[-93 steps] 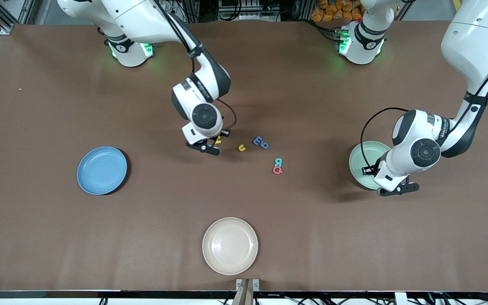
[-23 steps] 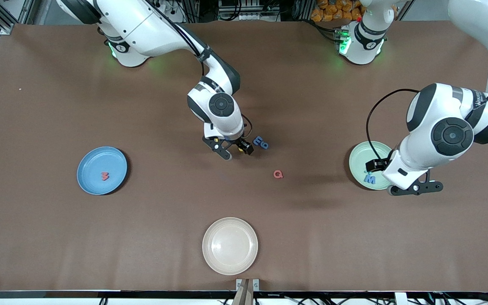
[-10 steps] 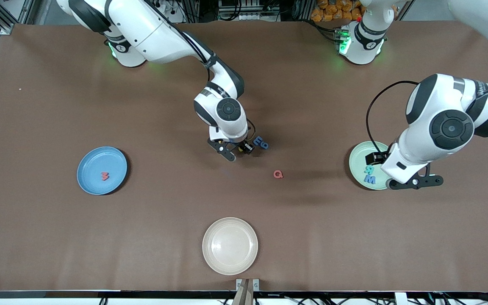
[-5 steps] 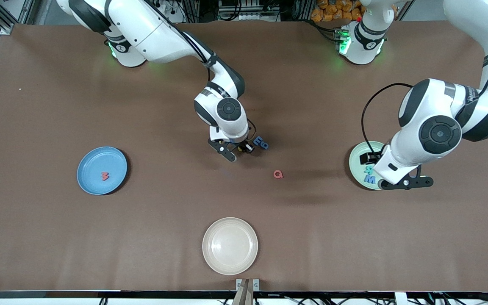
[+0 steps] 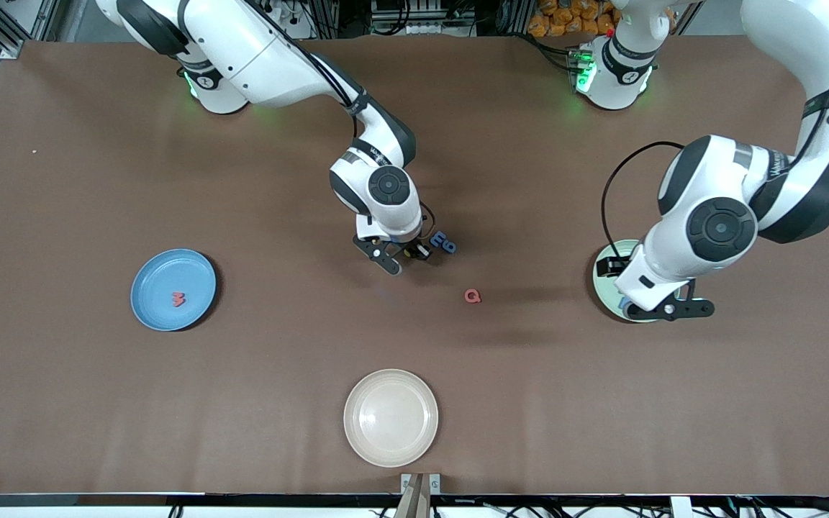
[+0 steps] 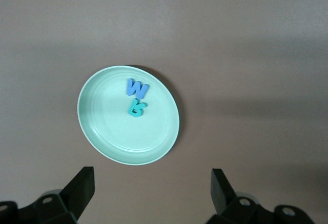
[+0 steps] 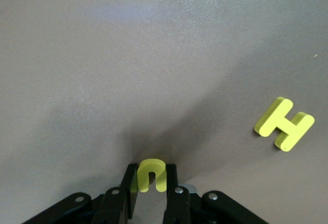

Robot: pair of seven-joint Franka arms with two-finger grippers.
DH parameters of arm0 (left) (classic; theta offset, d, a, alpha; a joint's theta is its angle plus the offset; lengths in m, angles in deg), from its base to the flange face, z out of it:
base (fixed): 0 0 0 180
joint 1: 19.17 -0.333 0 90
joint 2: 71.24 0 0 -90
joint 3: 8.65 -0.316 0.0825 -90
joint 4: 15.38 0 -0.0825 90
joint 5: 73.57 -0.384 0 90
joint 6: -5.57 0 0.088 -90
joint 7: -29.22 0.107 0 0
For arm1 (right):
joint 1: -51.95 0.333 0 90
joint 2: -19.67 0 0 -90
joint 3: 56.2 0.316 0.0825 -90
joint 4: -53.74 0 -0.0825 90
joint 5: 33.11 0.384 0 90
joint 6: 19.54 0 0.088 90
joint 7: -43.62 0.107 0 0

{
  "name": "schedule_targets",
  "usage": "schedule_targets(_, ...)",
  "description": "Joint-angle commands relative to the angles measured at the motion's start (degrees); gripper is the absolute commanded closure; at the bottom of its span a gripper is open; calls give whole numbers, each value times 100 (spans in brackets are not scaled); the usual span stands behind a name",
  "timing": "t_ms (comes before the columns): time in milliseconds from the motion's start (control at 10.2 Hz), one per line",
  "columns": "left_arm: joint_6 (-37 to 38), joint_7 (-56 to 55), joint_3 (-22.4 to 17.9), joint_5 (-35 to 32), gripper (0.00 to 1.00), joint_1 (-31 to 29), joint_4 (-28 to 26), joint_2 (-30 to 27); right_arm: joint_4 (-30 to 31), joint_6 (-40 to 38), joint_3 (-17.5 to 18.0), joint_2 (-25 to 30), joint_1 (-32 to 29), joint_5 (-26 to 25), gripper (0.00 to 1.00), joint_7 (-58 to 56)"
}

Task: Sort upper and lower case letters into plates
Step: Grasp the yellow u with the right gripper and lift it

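Across the brown desk (image 5: 98, 403), taking the blue plate (image 5: 162, 309) as the landmark, three plates lie well apart: the blue one toward the right arm's end, the mint green plate (image 6: 110, 137) toward the left arm's end, and a cream plate (image 5: 391, 417) between them, nearer the front camera than the blue plate. One red letter (image 5: 178, 298) lies in the blue plate; a blue W (image 6: 136, 87) and a teal letter (image 6: 137, 108) lie touching in the mint one, so by my count three are sorted.

Over mid-desk between the blue and mint plates, the right gripper (image 7: 151, 185) has its jaws clenched on a small yellow letter (image 7: 151, 174), down at the desk surface. A yellow H (image 7: 284, 123) lies near it, two blue letters (image 5: 443, 243) just beside the gripper, and a red Q (image 5: 472, 296) a little nearer the front camera. The left gripper (image 6: 151, 196) hangs over the mint plate's edge, jaws released and empty. Five remain to be placed.
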Motion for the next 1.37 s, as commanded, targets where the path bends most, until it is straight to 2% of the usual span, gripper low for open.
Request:
schedule_targets(0,3,-12,0,123,0,-16,58,22,-144,-117,-37,-47,-143,-64,100,90)
schedule_targets(195,3,57,1,123,0,-7,67,40,-336,-668,-28,-2,-388,-99,100,-6)
schedule_targets(683,-277,41,1,132,0,229,40,232,-812,-2389,33,85,-1030,-64,100,-1479)
schedule_targets(878,-523,-21,1,167,0,379,40,443,-847,-2701,34,112,-1267,-64,100,-1877)
schedule_targets(1074,-769,-143,-17,176,0,669,49,593,-847,-3382,34,304,-1671,-55,100,-2866)
schedule_targets(1269,-1084,-852,-8,167,0,862,67,864,-821,-3833,16,533,-2329,-73,100,-4113)
